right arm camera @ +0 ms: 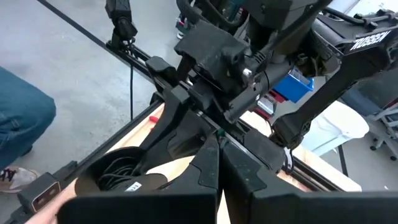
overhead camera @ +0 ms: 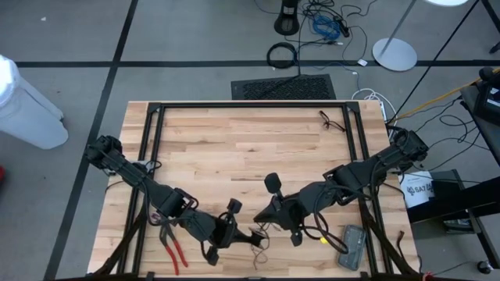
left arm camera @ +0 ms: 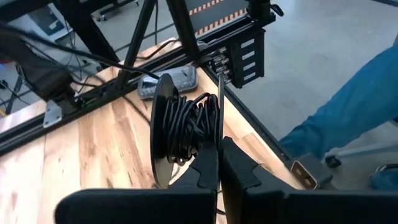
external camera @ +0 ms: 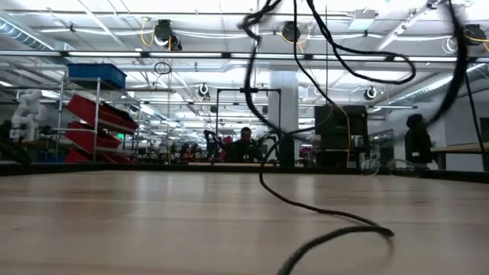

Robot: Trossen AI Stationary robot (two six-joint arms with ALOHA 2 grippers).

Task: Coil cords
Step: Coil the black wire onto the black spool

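both grippers meet near the table's (overhead camera: 234, 148) front edge, where we see the left gripper (overhead camera: 248, 235) pinched shut on the rim of a spool (left arm camera: 183, 134) wound with the cord (left arm camera: 189, 127), and the right gripper (overhead camera: 261, 217) shut just beside it, red pliers (overhead camera: 173, 248) lying nearby.

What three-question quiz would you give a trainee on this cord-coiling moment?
1. True or false: the red-handled pliers lie on the table beside the left arm.
2. The black cord is: A) stretched out straight, B) wound on a spool, C) tied around a mug.
3. What does the left hand pinch?
Key: 1 true; 2 B; 3 the spool's rim, with the hand shut on it.
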